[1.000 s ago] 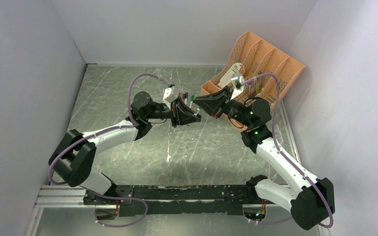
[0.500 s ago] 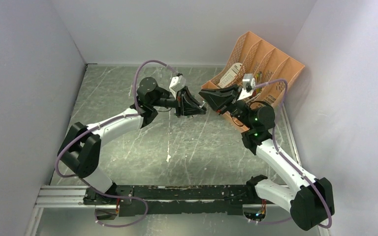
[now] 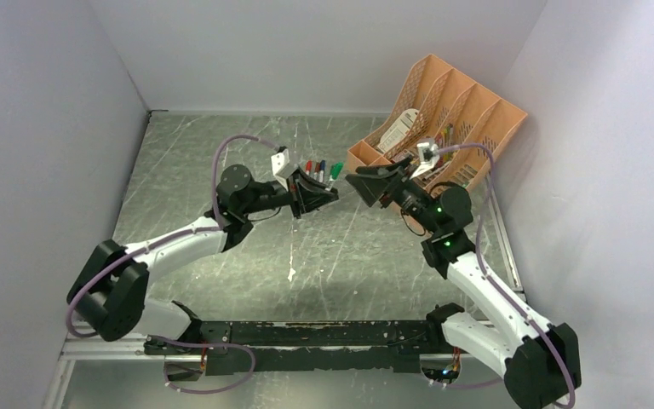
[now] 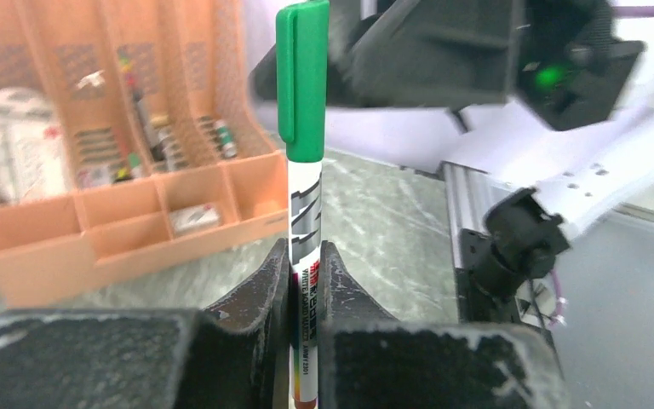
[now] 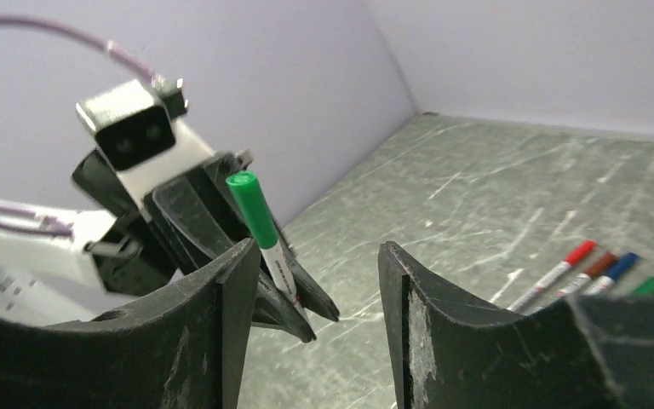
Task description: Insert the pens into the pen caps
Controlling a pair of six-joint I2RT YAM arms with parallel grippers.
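A whitish pen [image 4: 305, 223] with a green cap [image 4: 301, 81] on its far end stands upright between the fingers of my left gripper [image 4: 305, 257], which is shut on the barrel. In the right wrist view the same capped pen [image 5: 260, 223] sticks up from the left gripper, just beyond my right gripper [image 5: 317, 256]. The right gripper is open, with nothing between its fingers. Seen from above, the left gripper [image 3: 330, 194] and right gripper [image 3: 356, 183] face each other a short gap apart. Several capped pens [image 3: 321, 168] lie side by side on the table behind them, red [image 5: 565, 262], brown, blue [image 5: 616, 268] and green [image 5: 648, 285].
An orange desk organiser [image 3: 456, 111] with pens and small items stands at the back right, close behind the right arm. Its front compartments [image 4: 136, 200] show in the left wrist view. Grey walls close in the left, back and right sides of the marbled table [image 3: 221, 162].
The right gripper has opened and drawn back from the pen's tip. The left gripper has pulled away to the left with the green-capped pen in it, leaving a gap between the two.
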